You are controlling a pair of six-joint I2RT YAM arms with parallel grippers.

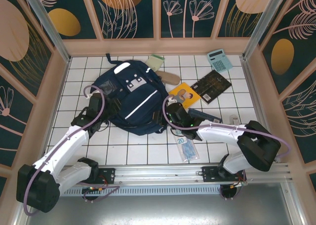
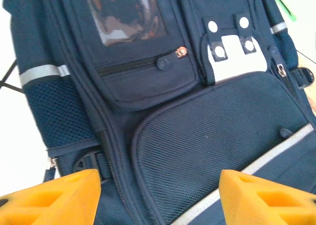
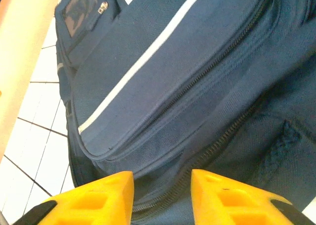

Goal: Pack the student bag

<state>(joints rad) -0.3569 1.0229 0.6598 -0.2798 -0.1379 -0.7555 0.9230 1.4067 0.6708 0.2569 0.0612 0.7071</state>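
The student bag (image 1: 132, 97) lies flat in the middle of the white tiled table, navy blue with a white diagonal stripe. My left gripper (image 1: 112, 105) is at the bag's left side. In the left wrist view the left gripper (image 2: 160, 201) stands open and wide over the student bag's (image 2: 207, 136) mesh front pocket, holding nothing. My right gripper (image 1: 168, 114) is at the bag's right edge. In the right wrist view the right gripper (image 3: 162, 198) is open a little, its orange fingers (image 3: 96, 200) either side of a zip line on the student bag (image 3: 163, 86), with nothing clamped.
To the right of the bag lie a yellow book (image 1: 186, 93), a black book (image 1: 211, 85), a teal calculator (image 1: 218, 61) and a dark flat item (image 1: 205, 116). A green pad (image 1: 156, 62) and a beige case (image 1: 169, 77) sit behind it. A clear packet (image 1: 186, 148) lies near the front rail.
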